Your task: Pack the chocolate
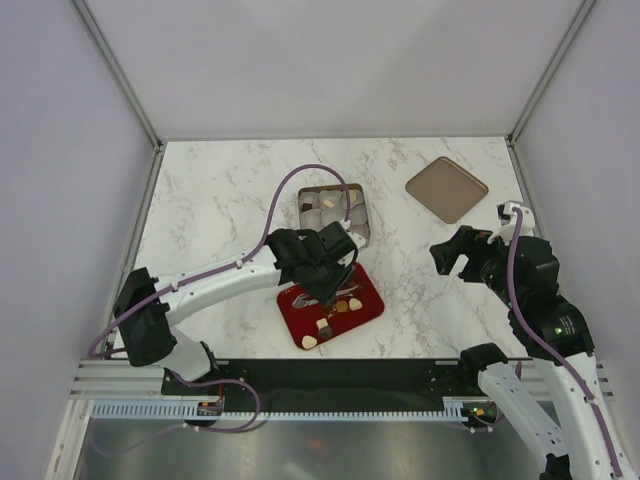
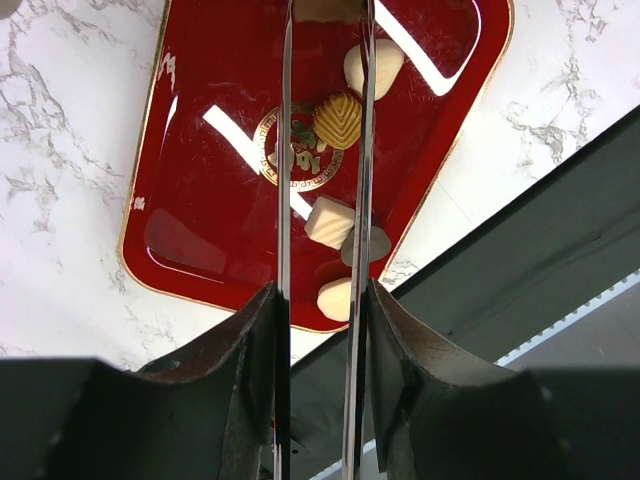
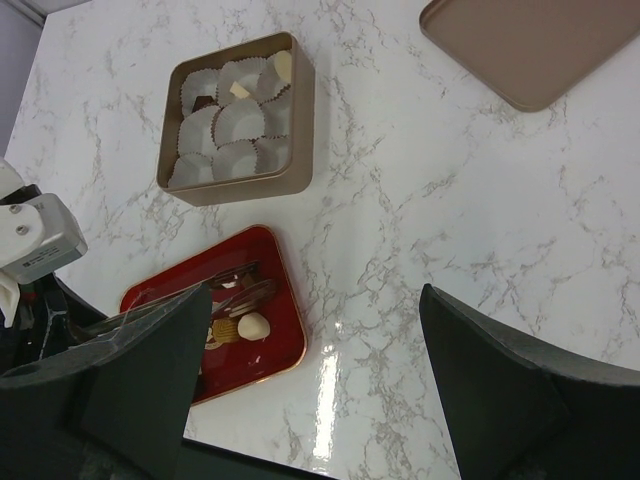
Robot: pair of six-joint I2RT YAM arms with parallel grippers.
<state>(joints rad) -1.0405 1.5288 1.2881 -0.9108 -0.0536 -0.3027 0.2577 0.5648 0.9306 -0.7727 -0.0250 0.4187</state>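
Observation:
My left gripper (image 1: pixel 330 283) (image 2: pixel 322 300) is shut on metal tongs (image 2: pixel 283 150) and hangs over the red tray (image 1: pixel 370 303) (image 2: pixel 200 250). The tray holds chocolate: a cream teardrop (image 2: pixel 385 62), a tan ridged piece (image 2: pixel 338 120), a cream square (image 2: pixel 330 222) and a cream round piece (image 2: pixel 333 298). A tan piece (image 2: pixel 328 8) shows between the tong tips at the frame edge; I cannot tell if it is gripped. The gold box (image 1: pixel 363 215) (image 3: pixel 240 190) of paper cups holds a few pieces (image 3: pixel 283 66). My right gripper (image 1: pixel 447 255) (image 3: pixel 320 380) is open and empty over bare marble.
The box's brown lid (image 1: pixel 446 188) (image 3: pixel 540 45) lies flat at the back right. The black rail (image 1: pixel 330 375) runs along the table's near edge, just in front of the tray. Frame posts stand at the back corners.

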